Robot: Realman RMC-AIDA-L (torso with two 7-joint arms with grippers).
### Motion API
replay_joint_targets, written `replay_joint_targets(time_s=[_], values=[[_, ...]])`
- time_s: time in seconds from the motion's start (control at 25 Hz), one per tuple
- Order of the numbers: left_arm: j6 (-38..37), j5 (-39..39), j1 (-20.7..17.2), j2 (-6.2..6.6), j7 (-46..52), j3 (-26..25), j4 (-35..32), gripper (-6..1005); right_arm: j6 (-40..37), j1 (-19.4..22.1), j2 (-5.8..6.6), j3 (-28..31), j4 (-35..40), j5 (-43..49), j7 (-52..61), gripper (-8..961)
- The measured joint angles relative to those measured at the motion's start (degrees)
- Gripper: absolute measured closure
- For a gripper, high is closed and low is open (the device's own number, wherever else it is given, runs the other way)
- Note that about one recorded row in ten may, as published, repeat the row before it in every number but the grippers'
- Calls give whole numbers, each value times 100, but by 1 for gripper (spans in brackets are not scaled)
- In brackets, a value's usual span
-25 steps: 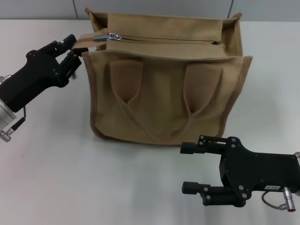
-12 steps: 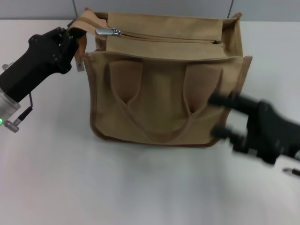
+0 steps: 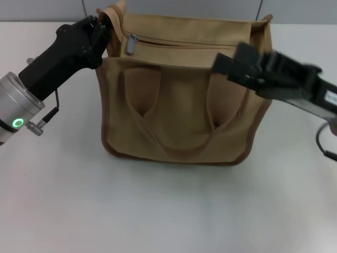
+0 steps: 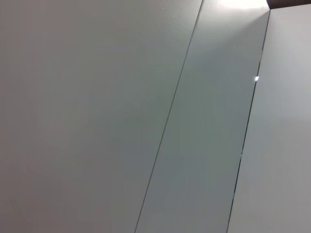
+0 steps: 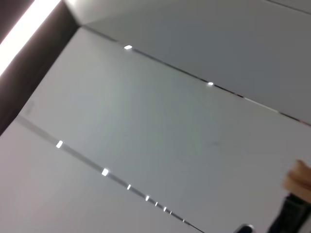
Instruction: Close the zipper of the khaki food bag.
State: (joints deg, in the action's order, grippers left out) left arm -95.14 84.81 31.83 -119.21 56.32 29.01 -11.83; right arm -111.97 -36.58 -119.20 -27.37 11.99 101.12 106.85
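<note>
From the head view I have my left arm reaching diagonally up to the bag's top left corner, the left hand [image 3: 100, 32] at that corner, pinching the fabric tab at the end of the zipper. Its fingers are against the canvas and closed on that fabric tab. My right arm comes in from the right, raised above the counter [image 3: 158, 211], with the right hand [image 3: 231, 66] in front of the bag's upper right front face; it is smeared, so I cannot tell how its fingers stand.

I count one khaki food bag [image 3: 179, 105], standing upright on the counter, with two looped handles; the near one hangs down its front face. There is one zipper [image 3: 189, 43] running across the top panel, and one silver pull tab [image 3: 130, 44].

The pull tab sits just to the right of the left hand, close to it, hanging down at the left end of the track. The right hand is well apart from the tab, lower than the track and toward its far right end. The bag lies between the two hands.

The left wrist view shows only pale wall panels. The right wrist view shows similar panels, with a tan scrap at one edge that I cannot identify.
</note>
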Motion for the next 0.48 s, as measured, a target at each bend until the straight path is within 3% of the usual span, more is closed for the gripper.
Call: replay_joint_targets(time_s=[0.08, 0.48], values=[[-24, -1, 54, 5, 63, -31, -13, 975, 372, -138, -3, 68, -5, -6, 904, 237], [-85, -68, 308, 15, 582, -39, -81, 971, 978, -144, -18, 256, -257, -355, 1409, 237]])
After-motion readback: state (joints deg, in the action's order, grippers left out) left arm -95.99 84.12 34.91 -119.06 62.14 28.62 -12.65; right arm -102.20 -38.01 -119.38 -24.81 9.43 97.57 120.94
